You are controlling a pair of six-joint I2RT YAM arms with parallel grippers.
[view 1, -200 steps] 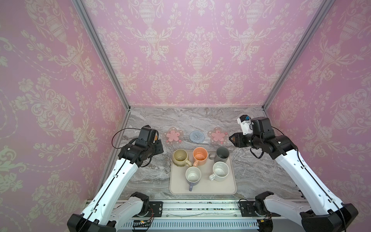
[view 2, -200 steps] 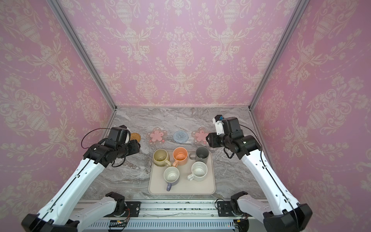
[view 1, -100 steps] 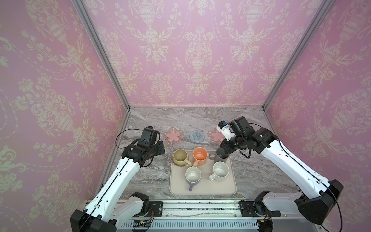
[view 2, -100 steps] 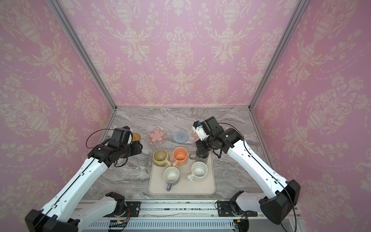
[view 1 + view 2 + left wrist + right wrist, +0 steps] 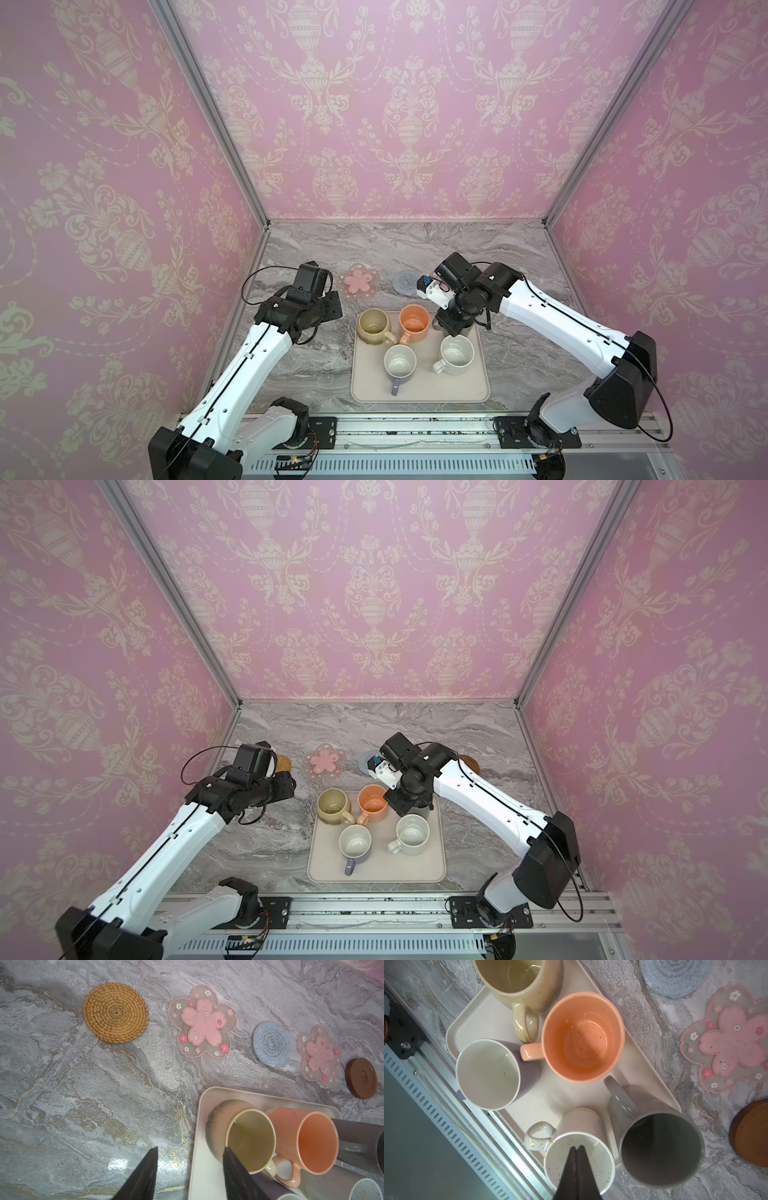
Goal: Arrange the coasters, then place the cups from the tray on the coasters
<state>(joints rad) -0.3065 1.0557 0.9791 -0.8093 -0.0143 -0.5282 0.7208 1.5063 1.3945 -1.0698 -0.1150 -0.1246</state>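
Rattan coaster [image 5: 116,1013]: golden-tan spiral weave. Left flower coaster [image 5: 202,1022] and right flower coaster [image 5: 319,1056]: translucent, pink-rimmed, with a large pink blossom and small white and red florets. Knitted coaster [image 5: 271,1044]: blue-grey concentric rings. Wooden coaster [image 5: 361,1078]: dark brown. Tray [image 5: 419,395]: cream. Rounded mug [image 5: 374,327]: beige-yellow. Peach mug [image 5: 414,323]: orange throughout. Lavender mug [image 5: 400,362]: white inside. Speckled mug [image 5: 579,1124]: white with orange flecks. Tall mug [image 5: 660,1151]: dark grey. Tabletop [image 5: 83,1095]: grey marble, gold veins. Walls [image 5: 411,104]: pink, cream damask.

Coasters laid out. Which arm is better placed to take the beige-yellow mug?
Likely left: the left gripper stands open beside the beige-yellow mug; the right gripper is shut across the tray.
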